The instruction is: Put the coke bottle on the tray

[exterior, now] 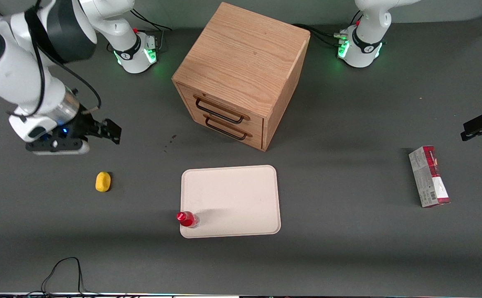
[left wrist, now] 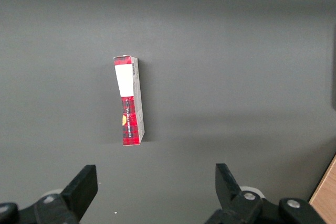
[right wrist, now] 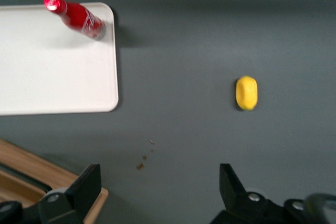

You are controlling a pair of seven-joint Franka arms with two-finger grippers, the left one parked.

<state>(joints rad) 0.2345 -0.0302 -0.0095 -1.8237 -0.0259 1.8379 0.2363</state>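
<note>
Front view: coke bottle (exterior: 187,219) stands upright on the tray (exterior: 232,198), at its corner nearest the yellow lump (exterior: 103,181).
You'll see the gripper (right wrist: 157,192) via front and right wrist: fingers spread wide, holding nothing, near the drawer cabinet (exterior: 241,74), well apart from the tray.

The dark grey table (exterior: 348,256) carries the yellow lump (exterior: 103,181) just below the gripper (exterior: 65,142), whose fingers are spread and empty. The tray (exterior: 232,194), wooden drawer cabinet (exterior: 243,74) and red-and-grey carton (exterior: 429,176) lie progressively farther from it toward the parked arm's end.
</note>
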